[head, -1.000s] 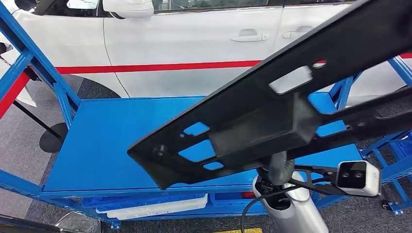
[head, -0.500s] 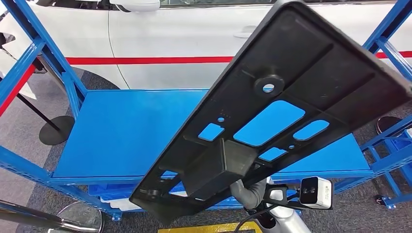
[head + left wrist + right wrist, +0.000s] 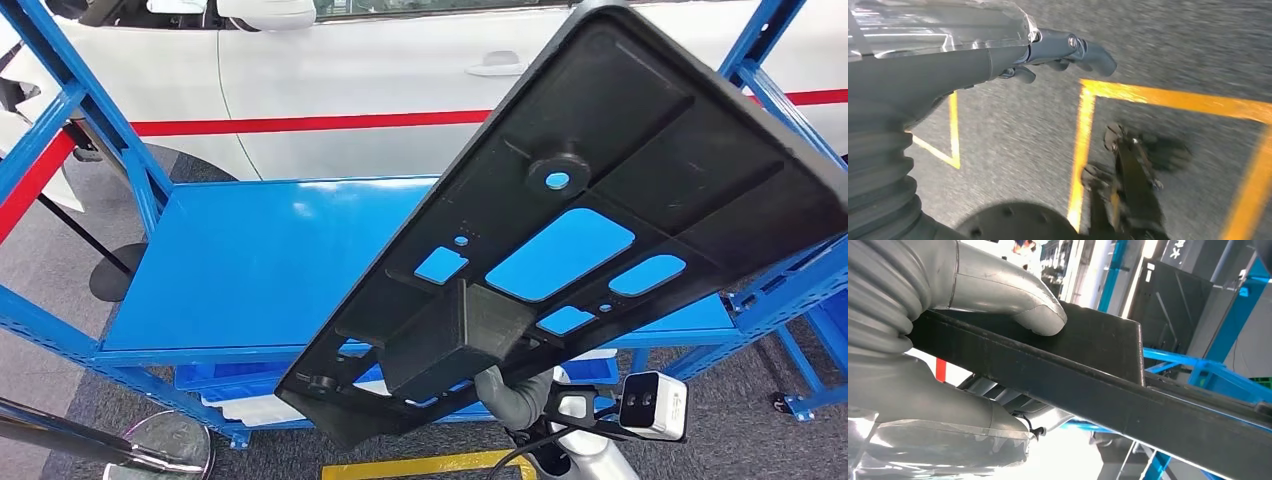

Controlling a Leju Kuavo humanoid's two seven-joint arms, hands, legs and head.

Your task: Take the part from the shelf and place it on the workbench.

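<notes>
Black part (image 3: 600,200), a long flat panel with cut-out windows and a boxy block on its underside, tilted across the centre and right of the head view, from the lower middle up to the upper right corner, held in the air in front of the blue workbench (image 3: 250,270) and not resting on it. Gripped at its lower end by the right hand (image 3: 515,395), with the grey thumb (image 3: 1013,300) pressed on the boxy block and the panel's edge clamped against the palm in the right wrist view. Behind the part, a smooth blue bench top framed by blue steel posts (image 3: 95,100), with blue bins (image 3: 250,385) on the level beneath at lower left. Beyond the bench, across the top of the frame, a white car (image 3: 350,90) with a red stripe along its doors. Grey carpeted floor (image 3: 60,270) at left. Left hand (image 3: 1068,50) hanging over grey floor marked with yellow tape lines (image 3: 1083,130), holding nothing, fingers only loosely bent.
</notes>
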